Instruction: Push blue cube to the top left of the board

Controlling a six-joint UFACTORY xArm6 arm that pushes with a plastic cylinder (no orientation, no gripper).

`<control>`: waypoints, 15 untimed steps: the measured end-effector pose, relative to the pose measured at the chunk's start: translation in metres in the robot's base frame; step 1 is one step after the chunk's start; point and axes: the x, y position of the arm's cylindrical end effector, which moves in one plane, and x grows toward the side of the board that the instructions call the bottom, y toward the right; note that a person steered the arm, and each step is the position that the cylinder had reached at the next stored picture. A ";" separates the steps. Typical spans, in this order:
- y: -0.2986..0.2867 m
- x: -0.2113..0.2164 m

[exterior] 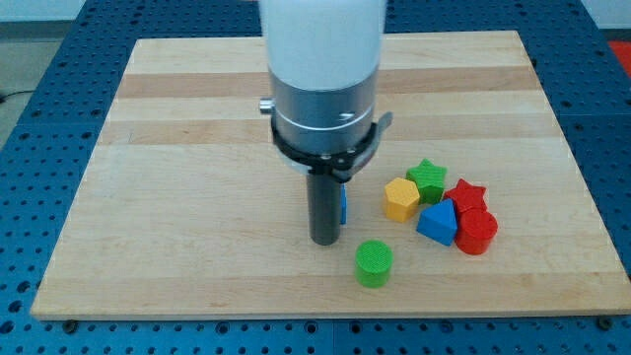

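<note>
The robot's rod carries no grasping hand, and its tip [325, 240] rests on the wooden board [177, 197] touching the blue cube [343, 204], which peeks out at the rod's right, left of the yellow hexagonal block [400, 198] and above the green cylinder [374, 263].

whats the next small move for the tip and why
Probably a short push toward the view's upper left. The blue cube shows only as a sliver just right of my tip, mostly hidden behind the rod, and the board toward its top left corner holds no blocks.
</note>
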 end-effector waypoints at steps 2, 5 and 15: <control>-0.062 -0.014; 0.043 0.016; -0.163 -0.111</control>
